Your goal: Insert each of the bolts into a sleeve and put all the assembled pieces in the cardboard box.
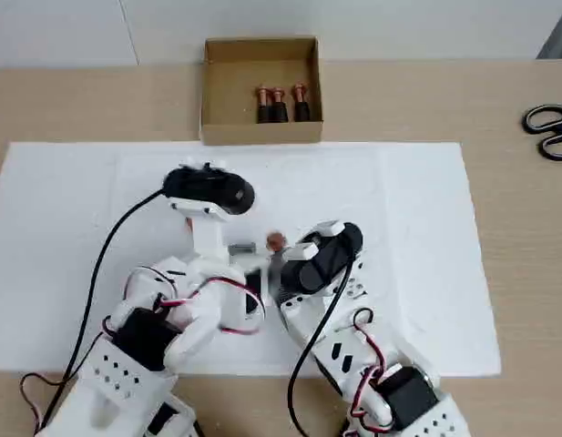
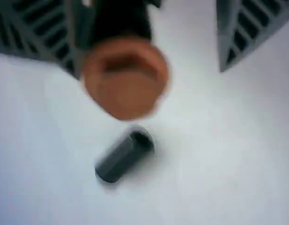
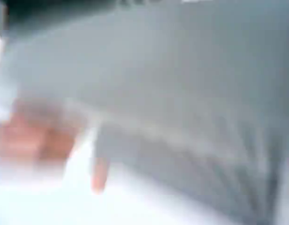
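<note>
— What is at the left?
— The left gripper (image 2: 150, 72), over the white mat (image 1: 417, 273) that covers much of the wooden surface (image 1: 522, 237). It is open. In its own wrist view the two dark ribbed fingers (image 2: 36, 28) stand wide apart, with a gap far broader than the bolt's head.

— And the loose parts?
— A dark grey sleeve (image 2: 124, 157) lies on its side on the mat, with nothing touching it. In the high view the bolt (image 1: 275, 241) is just to the sleeve's right. Its copper head faces the left wrist camera and is close by one finger. I cannot tell whether it rests on the mat or is held up.

— Where is the box?
— The cardboard box (image 1: 260, 134) sits on the surface just past the mat's far edge, beyond the sleeve and bolt. Three assembled pieces (image 1: 279, 105) stand side by side inside it, copper heads up, in its right half.

— And further right?
— The right gripper (image 1: 294, 258) is just beside the bolt, on its right. I cannot tell whether it is open or closed. At the far right, black-handled scissors (image 1: 546, 130) lie on the bare surface, off the mat.
</note>
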You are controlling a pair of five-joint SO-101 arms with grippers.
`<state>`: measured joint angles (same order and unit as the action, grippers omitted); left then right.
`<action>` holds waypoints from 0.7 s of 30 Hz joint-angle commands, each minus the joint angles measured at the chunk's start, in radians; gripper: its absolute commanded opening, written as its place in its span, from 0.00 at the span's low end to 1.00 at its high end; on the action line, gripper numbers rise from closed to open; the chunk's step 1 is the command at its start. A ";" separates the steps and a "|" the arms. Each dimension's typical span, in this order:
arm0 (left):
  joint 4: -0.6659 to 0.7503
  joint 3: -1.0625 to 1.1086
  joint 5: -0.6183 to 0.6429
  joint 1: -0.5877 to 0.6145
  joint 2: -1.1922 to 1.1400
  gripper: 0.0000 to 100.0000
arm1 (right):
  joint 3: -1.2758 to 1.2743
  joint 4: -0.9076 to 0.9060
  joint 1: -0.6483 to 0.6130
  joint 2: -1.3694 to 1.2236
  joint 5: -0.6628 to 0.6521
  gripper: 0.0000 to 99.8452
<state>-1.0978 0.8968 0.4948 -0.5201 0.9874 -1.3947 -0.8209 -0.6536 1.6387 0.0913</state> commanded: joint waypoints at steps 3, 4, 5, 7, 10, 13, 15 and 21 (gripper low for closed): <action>-0.072 -0.139 -0.011 0.006 0.009 0.19 | 0.015 0.027 0.024 0.013 0.008 0.00; -0.086 -0.160 -0.011 0.014 0.009 0.19 | 0.015 0.027 0.031 0.013 0.008 0.00; -0.101 -0.180 -0.011 0.023 0.009 0.19 | 0.015 0.027 0.038 0.013 0.008 0.00; -0.127 -0.226 -0.011 0.052 0.009 0.19 | 0.015 0.027 0.041 0.013 0.008 0.00; -0.190 -0.300 -0.012 0.137 0.009 0.19 | 0.015 0.027 0.042 0.013 0.008 0.00; -0.279 -0.378 -0.014 0.245 0.009 0.19 | 0.015 0.025 0.042 0.013 0.008 0.00; -0.339 -0.418 -0.037 0.325 0.009 0.19 | 0.018 0.022 0.053 0.013 0.006 0.00; -0.416 -0.452 -0.242 0.614 0.008 0.19 | 0.140 -0.130 0.311 0.002 -0.023 0.00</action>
<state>-1.4998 0.4872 0.3567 -0.0245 0.9874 -1.3717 -0.8823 -0.4710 1.6372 0.0913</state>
